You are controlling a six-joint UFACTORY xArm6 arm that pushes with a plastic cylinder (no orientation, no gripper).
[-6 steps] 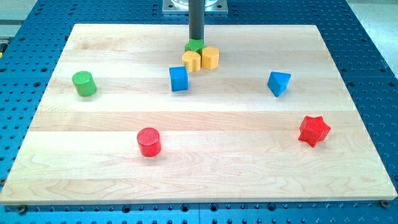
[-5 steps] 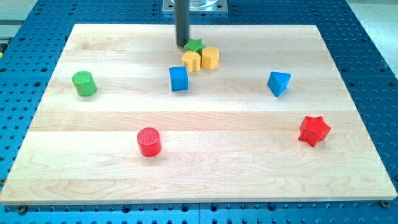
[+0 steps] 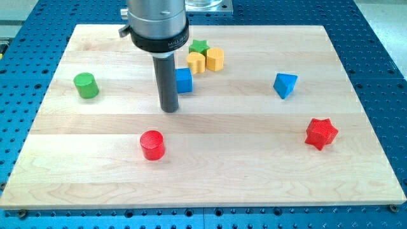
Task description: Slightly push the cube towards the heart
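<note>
The blue cube (image 3: pixel 184 80) sits above the board's middle, partly hidden on its left by my rod. The yellow heart (image 3: pixel 196 62) lies just above and right of it, touching a yellow hexagon block (image 3: pixel 215 58) and a green star (image 3: pixel 199 47). My tip (image 3: pixel 169 110) rests on the board just below and left of the blue cube, close beside it; contact cannot be told.
A green cylinder (image 3: pixel 85 85) stands at the view's left. A red cylinder (image 3: pixel 152 145) lies below my tip. A blue triangular block (image 3: pixel 285 84) and a red star (image 3: pixel 320 133) sit at the right. The wooden board (image 3: pixel 356 159) ends in a blue perforated table.
My rod has moved from the top of the board beside the green star down toward the view's bottom and left, now beside the blue cube. No block has visibly moved.
</note>
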